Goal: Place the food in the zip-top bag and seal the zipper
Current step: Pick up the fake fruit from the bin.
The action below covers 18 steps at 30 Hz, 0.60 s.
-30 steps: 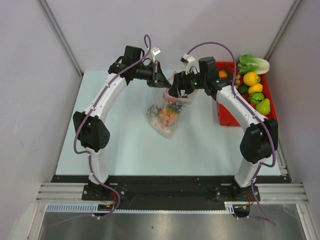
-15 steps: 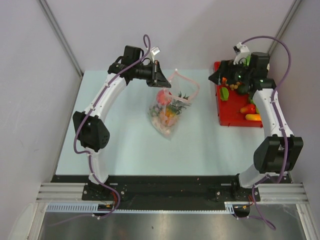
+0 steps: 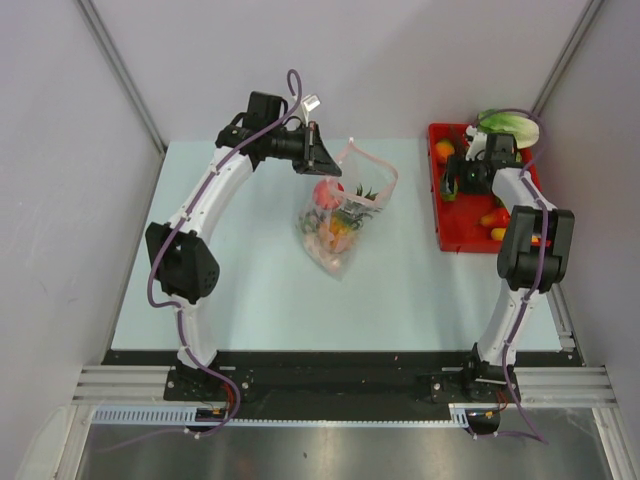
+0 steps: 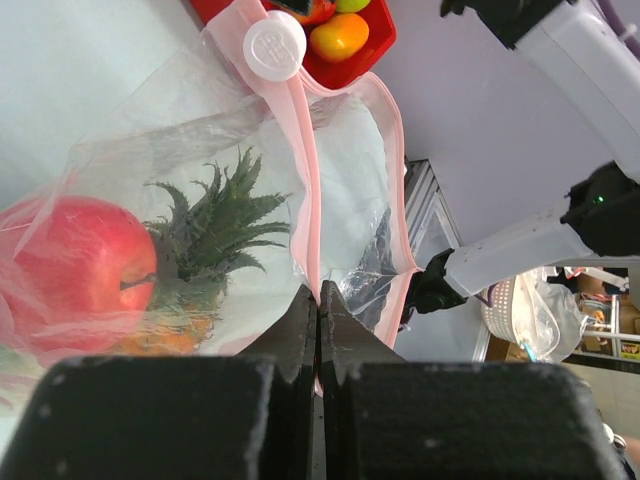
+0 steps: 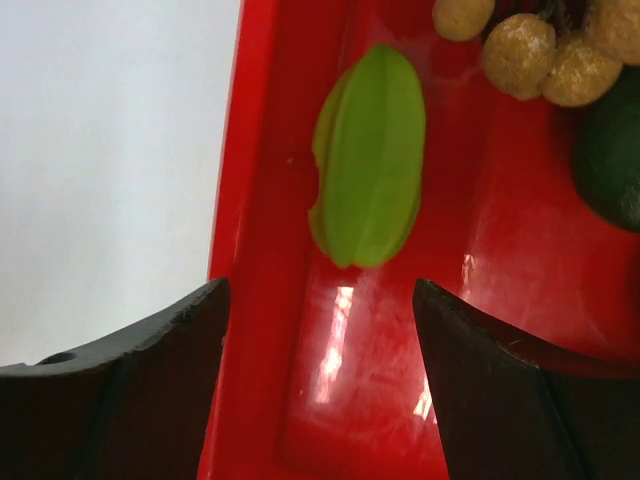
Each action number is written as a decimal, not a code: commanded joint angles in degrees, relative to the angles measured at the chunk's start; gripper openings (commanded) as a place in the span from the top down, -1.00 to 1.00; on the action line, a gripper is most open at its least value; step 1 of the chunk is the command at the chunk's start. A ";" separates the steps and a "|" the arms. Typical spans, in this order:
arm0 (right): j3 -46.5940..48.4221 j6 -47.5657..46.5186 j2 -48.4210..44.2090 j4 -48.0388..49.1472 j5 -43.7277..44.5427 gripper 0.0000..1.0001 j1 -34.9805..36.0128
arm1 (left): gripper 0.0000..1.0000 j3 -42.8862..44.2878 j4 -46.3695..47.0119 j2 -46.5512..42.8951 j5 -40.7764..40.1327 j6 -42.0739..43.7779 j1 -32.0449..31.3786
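Pinching the pink strip [image 4: 305, 200] along the mouth of the clear bag [image 3: 335, 225], the left fingers [image 4: 300, 335] were clenched tight on it and held that edge up. The bag's lower part lay on the counter [image 3: 250, 270] near its middle. The mouth gaped open, with the other side of the strip curving away in a loop. A white round disc [image 4: 274, 44] sat on the strip farther along. Inside the bag were a red apple [image 4: 75, 265] and, just beside it, a small pineapple [image 4: 210, 235] with dark spiky leaves. Something orange showed below them, too blurred to name.

The right fingers [image 5: 200, 320] were spread apart and grasped nothing. They hung over the red tray [image 3: 460, 238], which stood at the far right of the counter, well apart from the bag. A green ribbed fruit [image 5: 370, 195] lay on the tray floor just ahead of the gap between them, close to the tray's wall. Beyond it sat a cluster of tan balls [image 5: 530, 50] and a dark green piece [image 5: 612, 150] at the edge of view. A leafy green vegetable [image 3: 507, 128] rested at the tray's far end.
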 commanded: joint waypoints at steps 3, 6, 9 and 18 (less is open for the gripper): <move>7.67 -2.70 5.31 3.70 4.28 -0.50 0.24 | 0.99 0.76 -1.22 -0.95 -0.11 2.74 0.34; 8.46 -3.14 7.24 3.97 4.63 -0.47 0.24 | 0.99 0.76 -1.13 -0.86 -0.20 2.65 0.52; 9.08 -3.14 8.56 4.58 4.37 -0.40 -0.03 | 0.99 0.94 -0.87 -0.42 -0.29 2.48 0.60; 12.06 -2.79 13.22 3.53 2.96 -0.44 0.59 | 0.99 3.66 -1.57 1.77 -0.64 2.13 0.60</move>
